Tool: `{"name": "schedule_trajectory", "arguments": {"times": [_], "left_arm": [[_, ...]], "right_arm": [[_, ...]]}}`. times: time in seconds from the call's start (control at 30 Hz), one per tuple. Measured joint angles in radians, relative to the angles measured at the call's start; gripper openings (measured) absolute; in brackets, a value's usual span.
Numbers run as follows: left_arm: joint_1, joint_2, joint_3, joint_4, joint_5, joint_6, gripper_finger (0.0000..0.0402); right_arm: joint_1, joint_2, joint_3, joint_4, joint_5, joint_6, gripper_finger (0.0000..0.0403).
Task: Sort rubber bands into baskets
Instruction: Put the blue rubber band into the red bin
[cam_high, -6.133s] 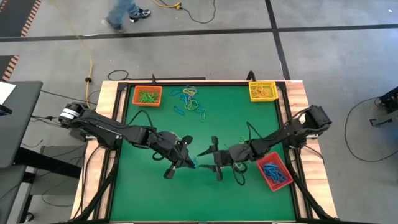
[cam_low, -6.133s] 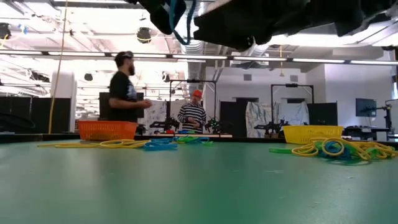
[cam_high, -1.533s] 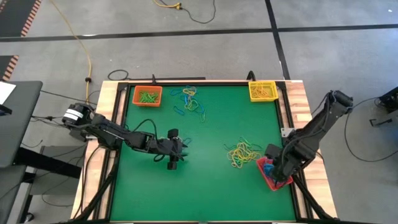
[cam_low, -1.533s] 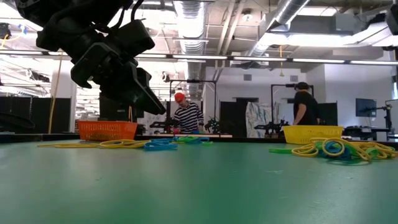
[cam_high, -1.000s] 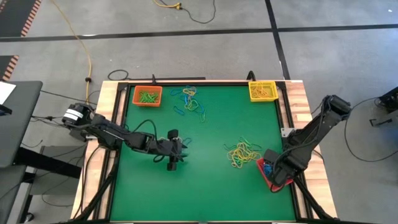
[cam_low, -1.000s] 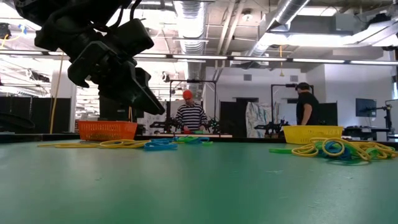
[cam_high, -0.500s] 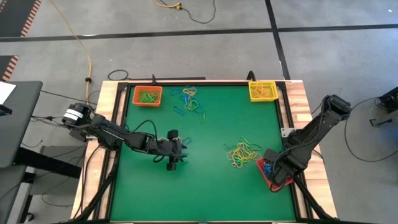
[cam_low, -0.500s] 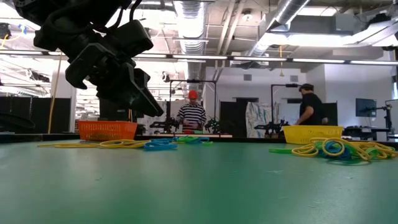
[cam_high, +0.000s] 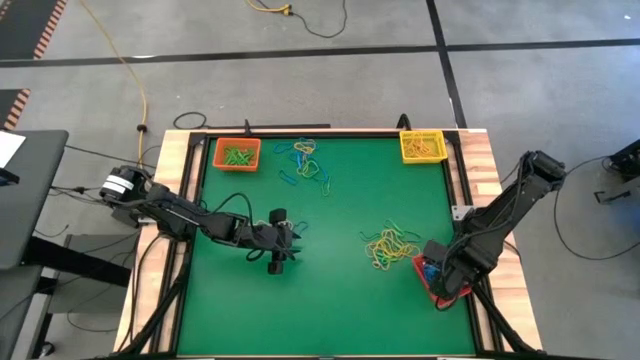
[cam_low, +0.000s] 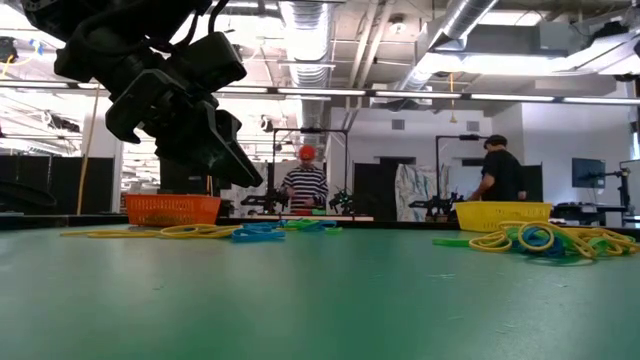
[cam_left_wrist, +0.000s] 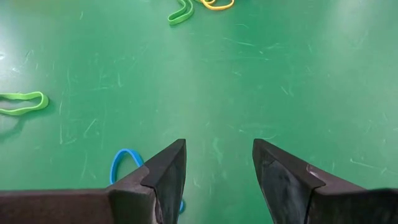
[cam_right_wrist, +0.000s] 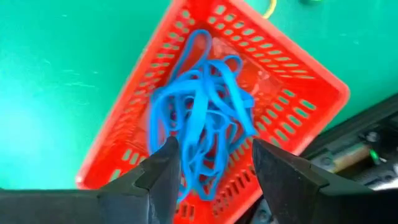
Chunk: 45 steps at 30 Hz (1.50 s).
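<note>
A green table top (cam_high: 330, 300) framed in pale wood fills the middle of the high view, on a grey floor with a yellow cable at upper left.

At the table's upper left corner sits the orange basket (cam_high: 237, 154), holding green bands. Just right of it, a loose cluster (cam_high: 305, 164) of blue, yellow and green bands lies on the mat. Left of centre, the left gripper (cam_high: 281, 253) hovers low over the mat with its fingers apart and nothing between them; its wrist view shows a blue band (cam_left_wrist: 122, 163) just beside one finger, plus a green band (cam_left_wrist: 23, 102) farther off.

Right of centre lies a second pile (cam_high: 389, 246), mostly yellow. At upper right is the yellow basket (cam_high: 423, 146), with yellow bands in it. At lower right, the right gripper (cam_high: 441, 272) hangs directly over the red basket (cam_right_wrist: 292, 93), its fingers spread and empty above a heap of blue bands (cam_right_wrist: 202, 134).

Sorting looks partly done: every basket has its colour started, but two loose piles and a few strays remain on the mat.
</note>
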Motion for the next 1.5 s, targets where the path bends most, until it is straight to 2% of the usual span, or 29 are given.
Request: {"name": "schedule_trajectory", "arguments": {"times": [0.13,0.27,0.47,0.53,0.67,0.73,0.97,1.23,1.4,1.5], "left_arm": [[0.000,0.000,0.000,0.000,0.000,0.000,0.0176],[0.000,0.000,0.000,0.000,0.007,0.000,0.0176],[0.000,0.000,0.000,-0.010,-0.005,0.001,0.0176],[0.000,0.000,0.000,-0.020,-0.035,-0.008,0.0176],[0.002,-0.004,0.000,-0.041,-0.177,-0.049,0.0176],[0.012,-0.007,0.000,-0.053,-0.192,-0.069,0.0176],[0.065,0.024,0.001,-0.036,0.033,-0.084,0.0176],[0.135,0.094,0.010,0.020,0.047,-0.113,0.0176],[0.188,0.100,0.026,0.000,0.056,-0.134,0.0168],[0.224,0.100,0.026,-0.004,0.136,-0.147,0.0153]], "right_arm": [[-0.008,0.002,-0.002,-0.148,-0.025,0.075,0.0231],[-0.010,-0.021,0.001,-0.020,-0.002,0.035,0.0230],[-0.047,-0.019,-0.001,-0.095,0.022,0.029,0.0230],[-0.060,-0.019,0.000,-0.093,0.060,0.021,0.0230],[-0.092,-0.019,-0.001,-0.092,0.149,-0.005,0.0230],[-0.110,-0.019,-0.001,-0.083,0.204,-0.015,0.0230],[-0.199,-0.019,0.000,0.134,0.397,-0.218,0.0230],[-0.308,-0.019,0.000,0.413,0.545,-0.510,0.0230],[-0.353,0.001,0.000,0.520,0.563,-0.636,0.0230],[-0.370,0.026,0.000,0.568,0.563,-0.690,0.0230]]}}
